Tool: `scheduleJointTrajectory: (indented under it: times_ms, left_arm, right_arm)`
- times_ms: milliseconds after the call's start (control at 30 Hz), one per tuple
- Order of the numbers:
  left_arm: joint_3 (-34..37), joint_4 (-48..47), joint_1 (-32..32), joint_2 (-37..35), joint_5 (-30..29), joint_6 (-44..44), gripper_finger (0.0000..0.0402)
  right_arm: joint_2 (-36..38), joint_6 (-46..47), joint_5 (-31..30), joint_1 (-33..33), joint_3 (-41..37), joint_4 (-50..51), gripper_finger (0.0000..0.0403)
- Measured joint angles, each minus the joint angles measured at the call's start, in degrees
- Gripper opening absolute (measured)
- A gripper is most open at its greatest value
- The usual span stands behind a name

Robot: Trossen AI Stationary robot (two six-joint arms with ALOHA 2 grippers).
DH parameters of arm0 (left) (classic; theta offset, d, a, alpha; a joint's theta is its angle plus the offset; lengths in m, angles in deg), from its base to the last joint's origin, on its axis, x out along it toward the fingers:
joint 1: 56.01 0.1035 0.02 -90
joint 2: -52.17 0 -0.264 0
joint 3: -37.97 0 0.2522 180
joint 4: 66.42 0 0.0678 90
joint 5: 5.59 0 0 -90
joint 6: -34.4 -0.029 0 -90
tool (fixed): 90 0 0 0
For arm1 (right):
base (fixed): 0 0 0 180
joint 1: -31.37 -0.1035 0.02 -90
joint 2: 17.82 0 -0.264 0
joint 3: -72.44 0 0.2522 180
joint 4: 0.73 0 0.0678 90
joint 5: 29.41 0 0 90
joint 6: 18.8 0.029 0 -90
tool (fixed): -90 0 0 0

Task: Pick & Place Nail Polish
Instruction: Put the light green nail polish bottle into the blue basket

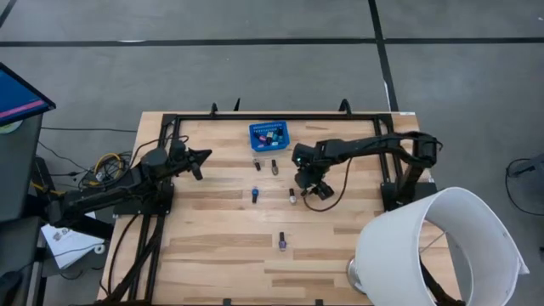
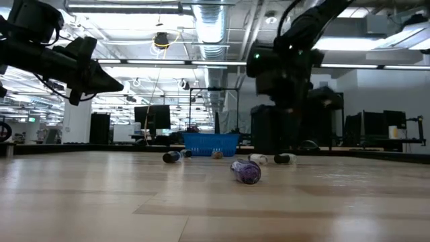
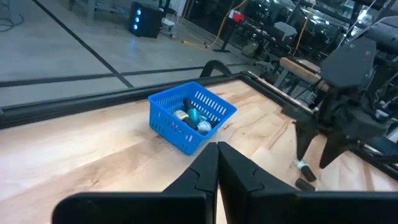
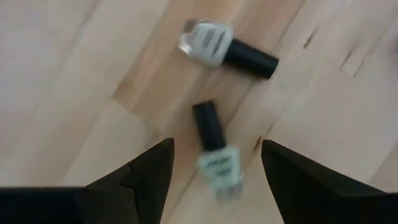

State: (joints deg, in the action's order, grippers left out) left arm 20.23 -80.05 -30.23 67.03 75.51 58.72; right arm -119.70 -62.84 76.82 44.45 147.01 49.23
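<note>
Right gripper (image 4: 214, 163) poised over a pale green nail polish bottle (image 4: 217, 160), fingers (image 4: 144, 171) spread wide!

That bottle lies on its side on the table (image 1: 221, 229), between the open fingers, a whitish bottle (image 4: 214, 43) just beyond it. More bottles lie scattered: a purple one (image 1: 281, 242) nearer the front, a blue one (image 1: 255, 195) mid-table, others in the blue basket (image 1: 269, 136). Left gripper (image 1: 202, 156) waits raised at the table's left, fingers pressed together.
</note>
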Motion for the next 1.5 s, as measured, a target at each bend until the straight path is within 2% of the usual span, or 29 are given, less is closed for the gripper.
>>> scheduleJointTrajectory:
  times_ms: [200,367,733,833,1167,1500]
  left_arm:
    - [0.0,-0.1,0.0,0.9,0.3,0.0,0.0001]
    - [0.0,-0.1,0.0,1.0,0.4,0.0,0.0001]
    - [0.0,-0.1,0.0,1.0,0.4,0.0,0.0001]
    - [0.0,-0.1,0.0,1.0,0.4,0.0,0.0001]
    - [0.0,-0.1,0.0,1.0,0.4,0.0,0.0001]
    - [0.0,-0.1,0.0,1.0,0.4,0.0,0.0001]
  right_arm:
    - [-3.9,1.9,-4.7,-0.7,0.0,-1.3,0.0234]
    - [-4.0,2.0,-8.9,-1.8,0.1,-1.5,0.0221]
    - [-4.1,2.7,-10.1,-2.3,0.0,-1.4,0.0118]
    - [-4.2,3.8,-10.4,-2.3,0.0,-1.4,0.0103]
    - [-4.2,8.2,-10.5,-1.9,0.4,-1.2,0.0113]
    - [-4.6,9.6,-11.3,1.4,7.9,0.0,0.0119]
